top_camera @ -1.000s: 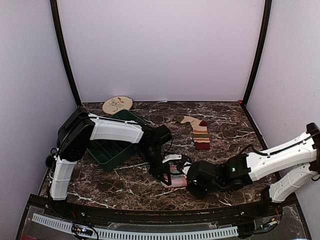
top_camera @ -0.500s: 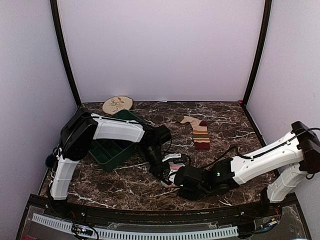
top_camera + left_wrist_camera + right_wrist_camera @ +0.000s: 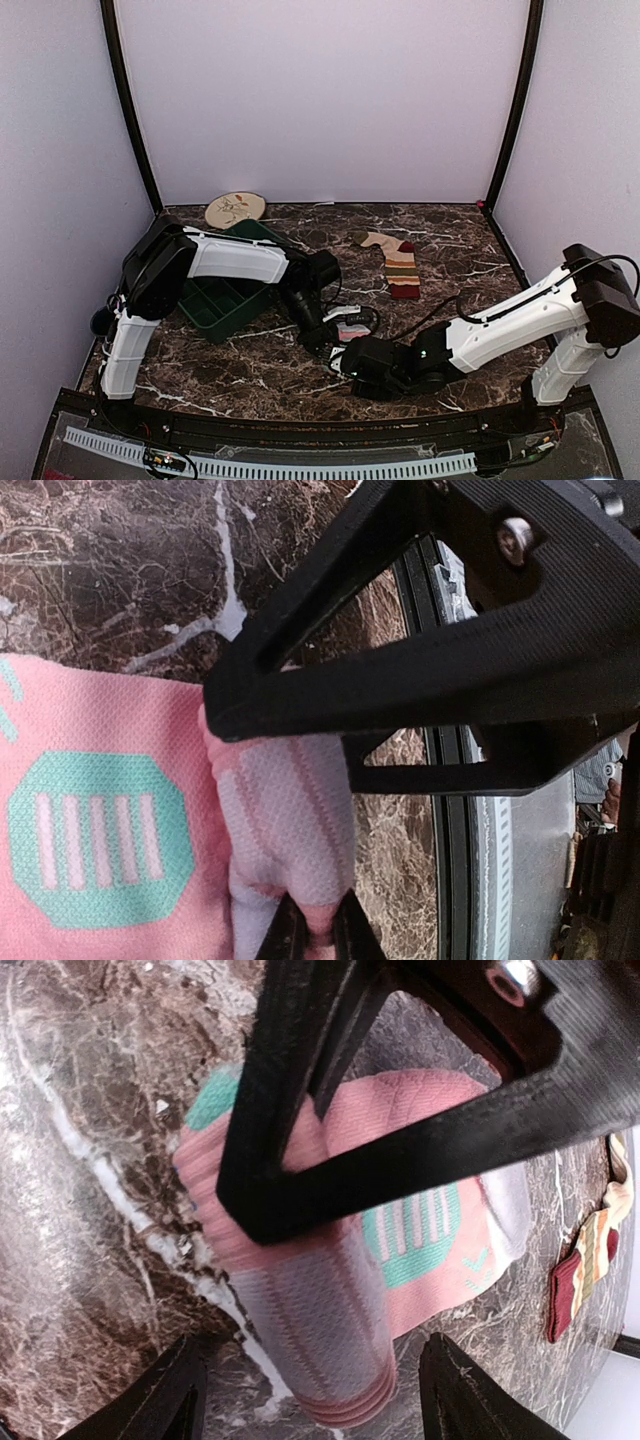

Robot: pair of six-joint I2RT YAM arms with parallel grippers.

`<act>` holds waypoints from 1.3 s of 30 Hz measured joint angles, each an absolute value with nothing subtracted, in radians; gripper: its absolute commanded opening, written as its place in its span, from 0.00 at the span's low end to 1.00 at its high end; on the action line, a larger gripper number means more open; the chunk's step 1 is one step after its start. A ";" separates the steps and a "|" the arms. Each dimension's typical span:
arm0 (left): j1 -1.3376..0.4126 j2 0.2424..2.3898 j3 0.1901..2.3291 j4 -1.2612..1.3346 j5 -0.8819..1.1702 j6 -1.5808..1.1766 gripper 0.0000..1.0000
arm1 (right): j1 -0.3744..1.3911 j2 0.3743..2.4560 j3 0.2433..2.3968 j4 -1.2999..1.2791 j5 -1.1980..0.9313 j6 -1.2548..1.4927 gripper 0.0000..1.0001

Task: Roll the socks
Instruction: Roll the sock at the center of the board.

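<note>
Left claw (image 3: 320, 935) pinches an edge of the pink sock (image 3: 100, 730); right claw (image 3: 315, 1392) gapes wide astride its roll. Looks soft, limp: grasp mid-roll.

I count two socks: one pink sock (image 3: 100, 710) with mint spots and one striped sock (image 3: 400, 265). There is one green tray (image 3: 200, 318), one round disc (image 3: 235, 209), and two robot arms, left arm (image 3: 235, 260) and right arm (image 3: 510, 325).

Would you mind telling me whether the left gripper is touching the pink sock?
Touching: the left wrist view shows the left gripper pinched shut on the pink sock.
</note>
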State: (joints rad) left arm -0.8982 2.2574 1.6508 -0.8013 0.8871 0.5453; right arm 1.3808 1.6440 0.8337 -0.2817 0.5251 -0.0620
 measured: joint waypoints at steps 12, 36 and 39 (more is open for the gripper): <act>-0.894 2.266 1.655 -0.804 0.906 0.545 0.00 | 1.331 1.645 0.833 -0.238 0.527 -0.141 0.67; -0.883 2.296 1.690 -0.827 0.932 0.537 0.00 | 1.316 1.657 0.820 -0.237 0.435 -0.170 0.21; -0.883 2.299 1.696 -0.831 0.932 0.536 0.02 | 1.307 1.662 0.820 -0.233 0.416 -0.167 0.16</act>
State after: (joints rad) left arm -0.8825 2.2990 1.6958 -0.8307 0.9321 0.5358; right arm 1.3067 1.6619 0.8200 -0.2325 0.4156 -0.1669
